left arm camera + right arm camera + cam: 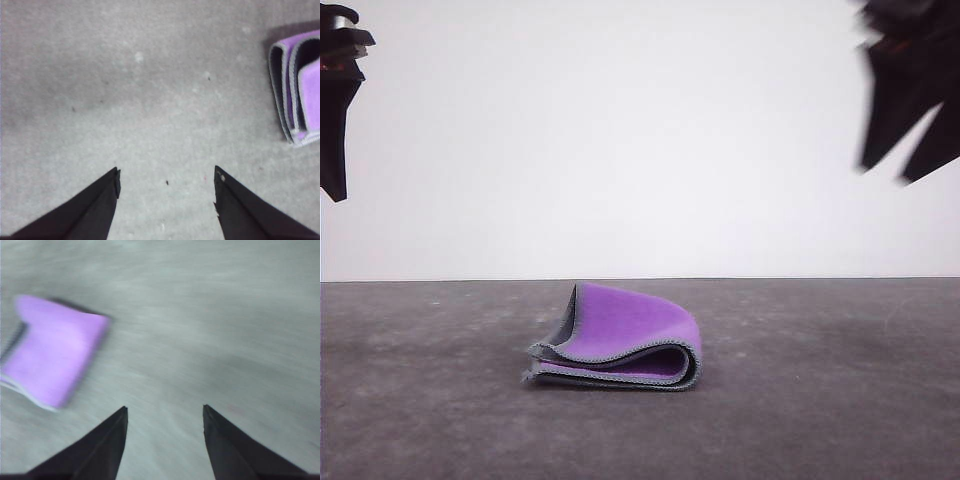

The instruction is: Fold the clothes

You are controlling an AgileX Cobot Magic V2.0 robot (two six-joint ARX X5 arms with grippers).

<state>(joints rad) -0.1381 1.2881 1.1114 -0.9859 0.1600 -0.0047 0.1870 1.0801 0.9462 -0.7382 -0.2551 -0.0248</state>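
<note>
From the front we see the folded cloth [618, 338] on the table [820, 400], well below and between our raised left gripper [335, 150] and right gripper [905, 150]; each wrist view shows parted, empty jaws with the cloth off to one side, seemingly released.

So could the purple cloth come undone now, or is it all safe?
It could, maybe. The cloth lies folded on the table, but its top flap bulges up and one corner stands tall, so the fold might spring open. Nothing presses it flat: the left pincer and the right pincer are both open, above bare table beside it. The right wrist view is blurred, so that arm seems to be moving, and a low swing could nudge the loose stack.
</note>
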